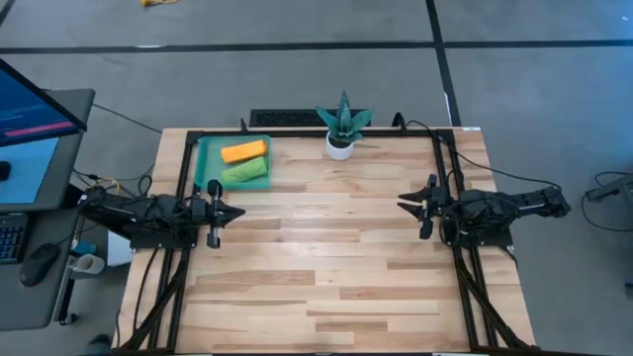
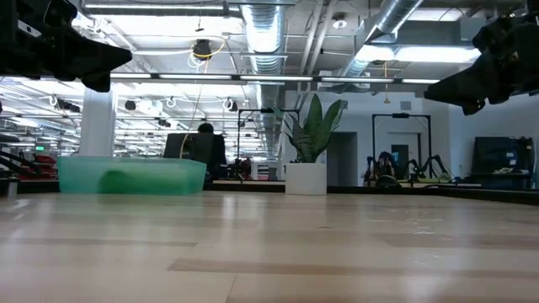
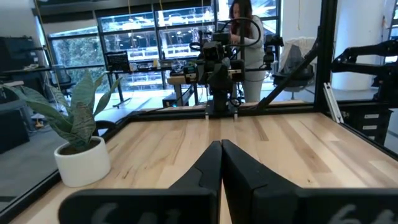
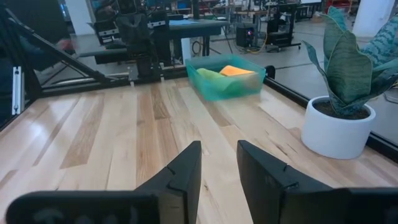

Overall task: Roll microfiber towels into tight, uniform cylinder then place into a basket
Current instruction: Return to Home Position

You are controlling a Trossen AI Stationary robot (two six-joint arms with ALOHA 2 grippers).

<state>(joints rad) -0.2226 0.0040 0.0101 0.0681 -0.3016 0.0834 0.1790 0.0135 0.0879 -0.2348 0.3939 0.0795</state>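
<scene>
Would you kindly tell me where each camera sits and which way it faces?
High: overhead, looking straight down; both arms, basket, plant.
Low: table height, level across; arm ends at top corners.
Left wrist: faces right arm; own left gripper shut.
Right wrist: faces left arm, basket; own right gripper open.
All share the plant.

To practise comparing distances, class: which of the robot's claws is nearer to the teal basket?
Left. The left claw sits close beside the basket, apart from it; the right claw is over on the opposite side, well away.
</scene>
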